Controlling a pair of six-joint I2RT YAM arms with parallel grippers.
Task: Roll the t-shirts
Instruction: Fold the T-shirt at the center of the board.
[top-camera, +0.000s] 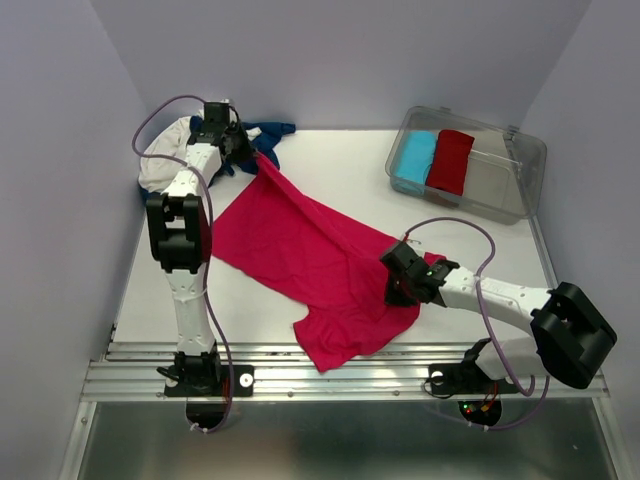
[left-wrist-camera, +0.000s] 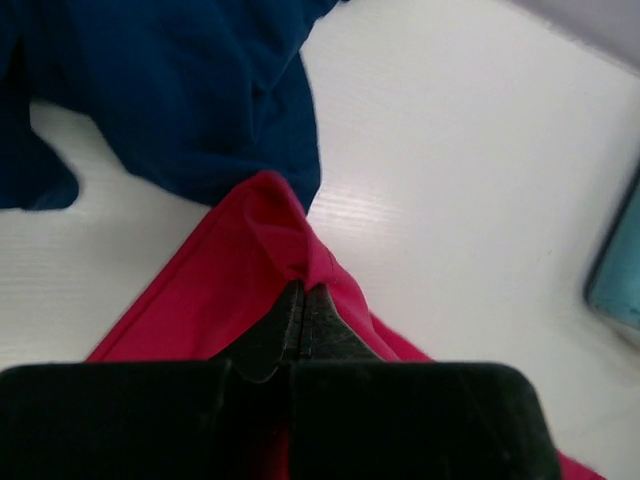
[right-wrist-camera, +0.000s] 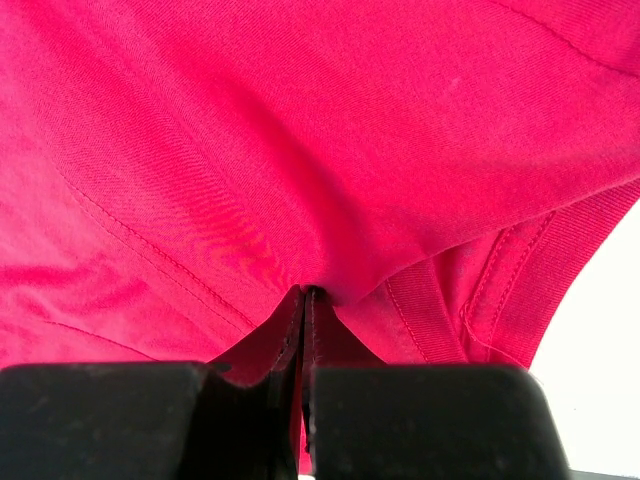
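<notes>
Right gripper (right-wrist-camera: 303, 292): near right. The jaws are pressed together on a pinch of the pink-red t-shirt (top-camera: 300, 255), close to a ribbed hem.
Pink-red t-shirt: it runs diagonally over the table (top-camera: 400, 200) from near centre to far left. It is partly flat, but rumpled and doubled over at its near end.
Left gripper (left-wrist-camera: 303, 290): far left. The jaws are closed tight on a corner of the same shirt, and the cloth puckers at the tips.
Navy t-shirt (left-wrist-camera: 180, 90): it lies loose at the far left, just beside the pinched corner.
Cream-white t-shirt (top-camera: 165, 160): it is heaped in the far-left corner, behind my left arm.
Bin (top-camera: 520, 150): far right. It holds the light-blue roll (top-camera: 413, 158) and the darker red roll (top-camera: 450, 160) side by side.
Step in hand: I judge this to be spreading. I hold the shirt at two opposite points to flatten it, and no roll has begun.
Next move: I should lay the shirt flat, clear of the navy one, let go, and re-grip along one edge to start rolling.
</notes>
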